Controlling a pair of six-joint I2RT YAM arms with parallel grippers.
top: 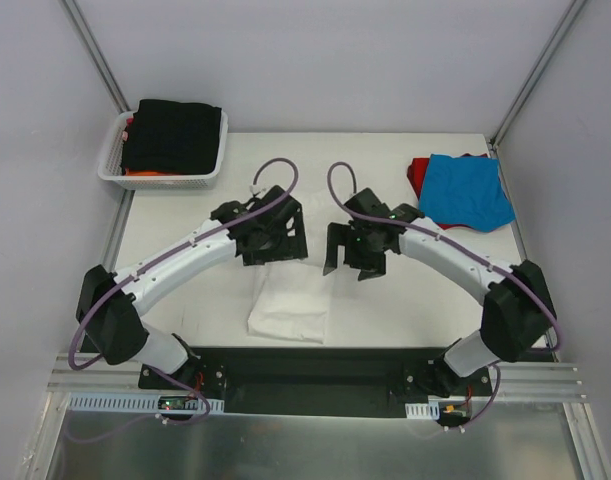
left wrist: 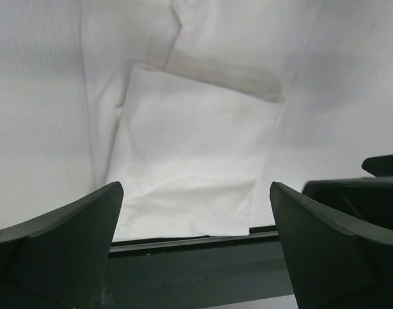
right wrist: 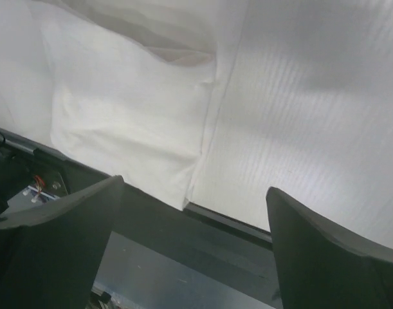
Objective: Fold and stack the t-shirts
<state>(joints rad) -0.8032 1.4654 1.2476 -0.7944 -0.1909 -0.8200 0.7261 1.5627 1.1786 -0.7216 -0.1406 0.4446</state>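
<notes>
1. Edge hazard: white t-shirt (top: 288,312) lies folded at the near edge of the table (top: 405,310); a nudge toward the rail (top: 315,365) can drag it off.
2. Fold hazard: left gripper (top: 270,245) and right gripper (top: 355,262) hover by its middle, jaws wide, empty; a one-layer pinch can unfold it.
3. Stack hazard: blue t-shirt (top: 468,192) overlaps red t-shirt (top: 417,172) at far right; a skewed drop can slump the pile.

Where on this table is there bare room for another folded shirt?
Bare: the back strip between the basket and the red shirt, and the left side in front of the basket. Crowded: front centre, left gripper and right gripper by the white shirt.
</notes>
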